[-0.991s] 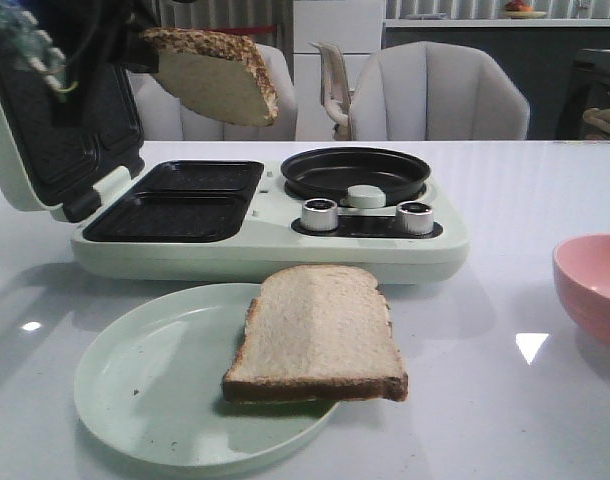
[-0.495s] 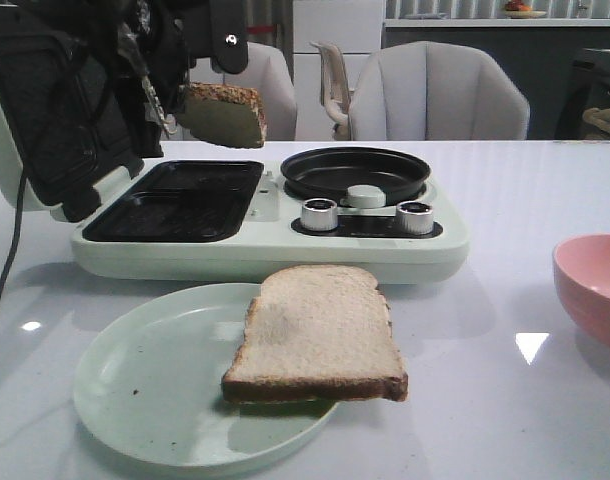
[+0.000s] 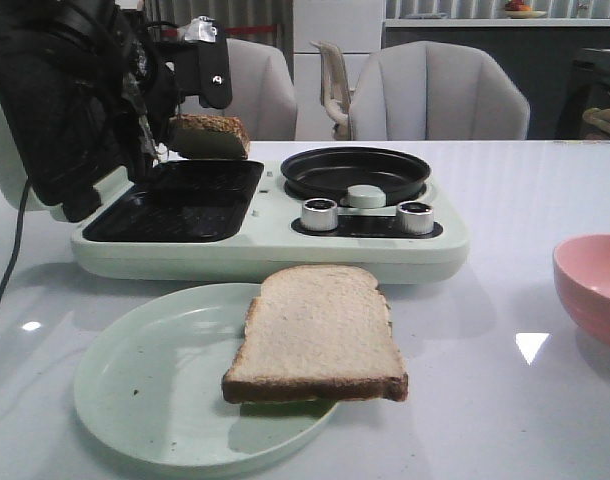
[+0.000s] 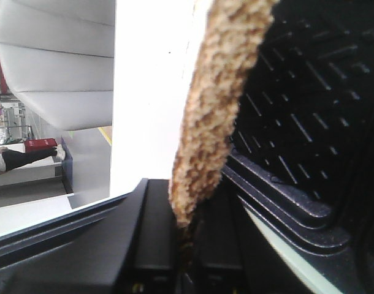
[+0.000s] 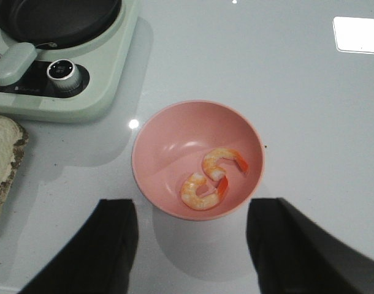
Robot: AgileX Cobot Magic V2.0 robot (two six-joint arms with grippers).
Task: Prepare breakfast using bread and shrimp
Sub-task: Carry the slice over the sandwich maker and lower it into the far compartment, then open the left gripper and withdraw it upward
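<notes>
Front view: we see the left gripper (image 3: 170, 140) low over the open breakfast maker (image 3: 265, 235), just above the rear grill plate (image 3: 200, 178).
Left gripper: we see it clamped on one bread slice (image 3: 210, 137), pinched at one edge, with the rest of the slice sticking out toward the round pan (image 3: 355, 172).
Left wrist view: we see that slice's crust (image 4: 221, 104) edge-on, running up from between the two black fingers (image 4: 153, 245), with the ribbed dark grill plate beside it.
Second bread slice (image 3: 318, 335): we see it lying flat on the pale green plate (image 3: 145, 390) in front of the breakfast maker, its right side overhanging the rim.
Shrimp (image 5: 214, 177): we count two curled pink-orange pieces touching each other in the pink bowl (image 5: 168, 131), which sits on the white table (image 3: 515, 200) to the right of the breakfast maker.
Right gripper (image 5: 190, 245): we see its fingers spread wide apart above the table, holding nothing, with the bowl just beyond the tips.
</notes>
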